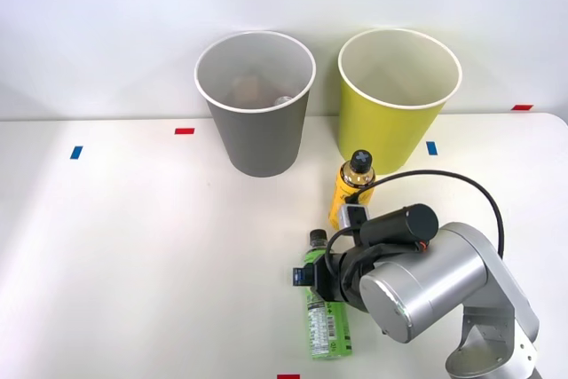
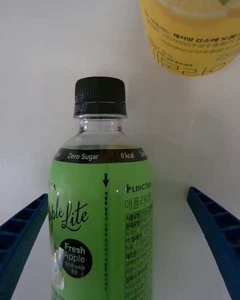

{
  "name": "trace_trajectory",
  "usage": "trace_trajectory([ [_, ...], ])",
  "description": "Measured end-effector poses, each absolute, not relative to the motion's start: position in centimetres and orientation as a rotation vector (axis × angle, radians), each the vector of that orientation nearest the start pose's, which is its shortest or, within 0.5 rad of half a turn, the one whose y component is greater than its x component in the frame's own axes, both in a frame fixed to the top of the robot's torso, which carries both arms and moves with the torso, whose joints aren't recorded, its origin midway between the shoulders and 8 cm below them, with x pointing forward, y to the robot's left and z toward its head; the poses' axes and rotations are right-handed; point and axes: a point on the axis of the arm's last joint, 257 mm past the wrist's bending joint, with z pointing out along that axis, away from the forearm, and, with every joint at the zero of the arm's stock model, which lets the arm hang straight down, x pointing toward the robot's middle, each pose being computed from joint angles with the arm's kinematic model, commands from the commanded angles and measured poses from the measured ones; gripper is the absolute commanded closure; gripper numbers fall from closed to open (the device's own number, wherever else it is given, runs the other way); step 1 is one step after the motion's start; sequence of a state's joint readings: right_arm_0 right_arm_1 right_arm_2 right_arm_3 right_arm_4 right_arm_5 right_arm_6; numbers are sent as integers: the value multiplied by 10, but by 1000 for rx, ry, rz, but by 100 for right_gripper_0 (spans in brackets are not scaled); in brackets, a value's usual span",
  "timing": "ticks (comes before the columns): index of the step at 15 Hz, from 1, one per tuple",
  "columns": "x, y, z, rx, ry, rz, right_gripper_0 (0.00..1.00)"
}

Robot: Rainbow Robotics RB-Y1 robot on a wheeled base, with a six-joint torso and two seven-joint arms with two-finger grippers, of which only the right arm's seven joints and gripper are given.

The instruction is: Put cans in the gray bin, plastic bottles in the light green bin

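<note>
end effector (image 2: 120,240): spread, blue fingers (image 2: 22,235) seen either side of the green apple bottle (image 2: 100,215)
green apple bottle: lying on the desk (image 1: 133,246), near the yellow bottle (image 1: 353,188)
light green bin (image 1: 390,117): beside gray bin (image 1: 257,122)

A: What can you read on the slim green plastic bottle with the black cap (image 2: 100,215)?

B: A black band under its clear neck says "Zero Sugar" and "0 kcal". Below, on the green label, script reads "…ple Lite", and a black circle holds "Fresh Apple". The black-print panel is headed "LINGTEA", with Korean lines beneath, too small to make out.

A: And the yellow-labelled bottle (image 2: 192,27) beyond it?

B: Korean print, with "0 kcal" in brackets; the rest I cannot read.

A: Anything in the front view?

B: Nothing legible there.
</note>
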State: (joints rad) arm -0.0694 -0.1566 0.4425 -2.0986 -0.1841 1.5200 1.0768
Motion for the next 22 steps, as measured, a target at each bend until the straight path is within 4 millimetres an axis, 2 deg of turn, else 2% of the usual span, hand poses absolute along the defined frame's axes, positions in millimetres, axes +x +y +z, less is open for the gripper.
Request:
trace_trajectory([
  [1,369,-57,-311,-87,2624,367,51],
  [4,368,-55,-311,-94,2624,370,85],
  [5,369,-55,-311,-94,2623,371,88],
  [11,370,-47,-306,-93,2608,381,95],
  [13,372,-44,-298,-128,2582,383,97],
  [17,375,-35,-263,-327,2453,380,98],
  [22,380,-19,-213,-445,2242,427,100],
])
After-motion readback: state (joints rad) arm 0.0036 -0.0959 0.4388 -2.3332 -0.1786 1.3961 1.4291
